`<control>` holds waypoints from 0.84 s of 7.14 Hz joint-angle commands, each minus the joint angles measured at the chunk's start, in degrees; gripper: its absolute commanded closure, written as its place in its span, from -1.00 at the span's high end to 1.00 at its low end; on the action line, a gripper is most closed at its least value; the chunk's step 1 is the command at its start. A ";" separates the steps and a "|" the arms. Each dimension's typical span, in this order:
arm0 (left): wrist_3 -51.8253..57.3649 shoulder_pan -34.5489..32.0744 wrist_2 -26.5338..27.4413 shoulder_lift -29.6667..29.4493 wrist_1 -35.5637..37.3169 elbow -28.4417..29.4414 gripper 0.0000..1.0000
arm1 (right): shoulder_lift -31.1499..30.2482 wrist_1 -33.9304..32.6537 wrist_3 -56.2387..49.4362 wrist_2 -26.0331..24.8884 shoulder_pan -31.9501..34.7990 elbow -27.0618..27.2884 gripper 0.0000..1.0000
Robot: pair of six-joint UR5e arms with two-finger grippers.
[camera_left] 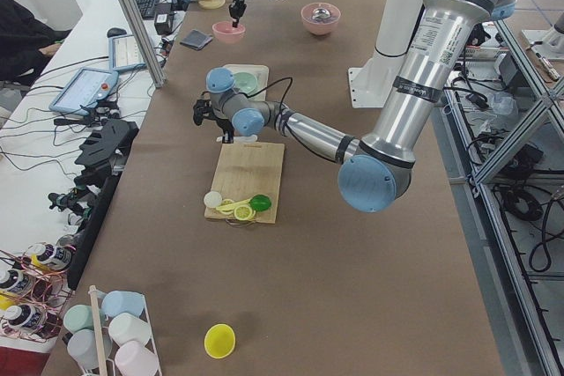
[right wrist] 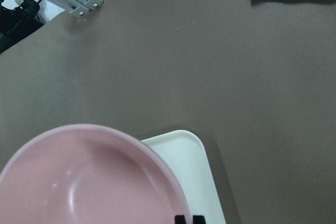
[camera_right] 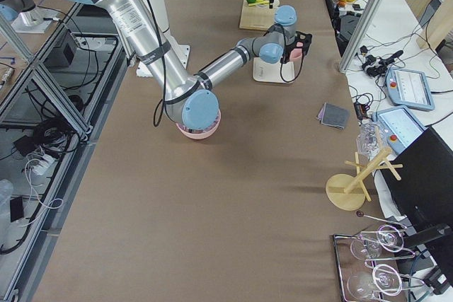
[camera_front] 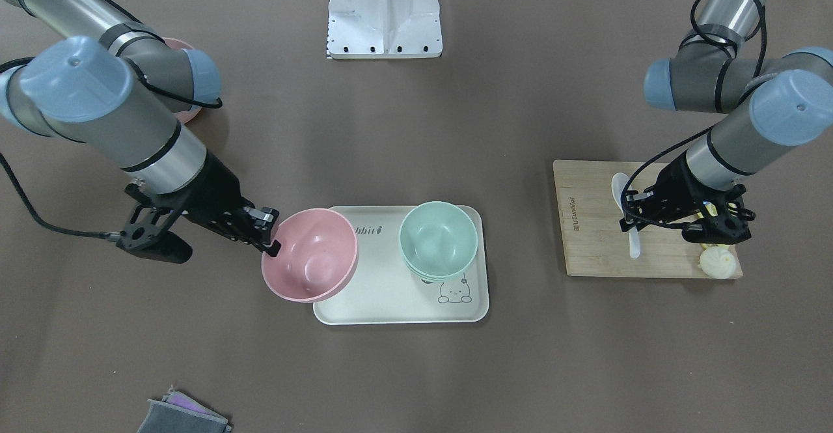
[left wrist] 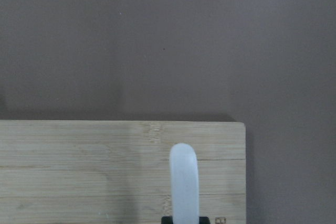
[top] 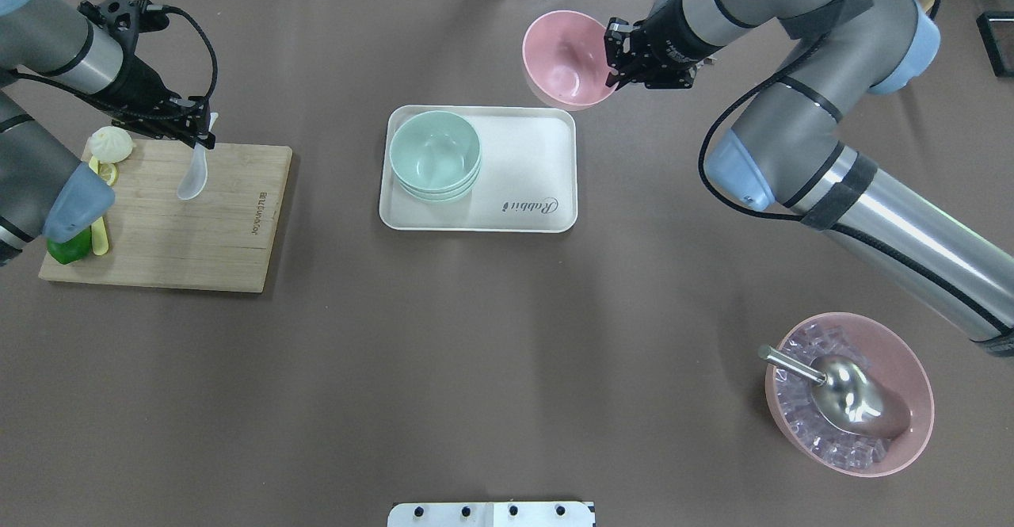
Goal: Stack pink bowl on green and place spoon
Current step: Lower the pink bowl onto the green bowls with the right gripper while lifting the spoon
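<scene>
My right gripper (top: 612,64) is shut on the right rim of the plain pink bowl (top: 567,58) and holds it tilted above the far right corner of the white tray (top: 523,186). The bowl also shows in the front view (camera_front: 310,264) and the right wrist view (right wrist: 89,177). The stack of mint-green bowls (top: 434,154) stands on the tray's left half. My left gripper (top: 201,135) is shut on the handle of the white spoon (top: 192,180), over the bamboo cutting board (top: 198,234). The spoon's handle tip shows in the left wrist view (left wrist: 184,182).
On the board's left end lie a white bun (top: 111,144), a yellow utensil (top: 99,235) and a green fruit (top: 67,248). A second pink bowl with clear cubes and a steel scoop (top: 849,396) stands at the near right. A grey cloth (camera_front: 185,415) lies at the far side.
</scene>
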 commanded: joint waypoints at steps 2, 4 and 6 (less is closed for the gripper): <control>-0.09 -0.10 -0.26 -0.27 -0.09 0.45 -1.00 | 6.73 0.09 3.13 -8.23 -6.74 -3.91 -1.00; 0.00 -0.10 -0.26 -0.36 -0.44 1.24 -1.00 | 8.40 0.09 4.96 -11.22 -9.65 -4.63 -1.00; 0.00 -0.10 -0.26 -0.36 -0.62 1.59 -1.00 | 9.64 0.09 5.77 -14.65 -12.11 -5.95 -1.00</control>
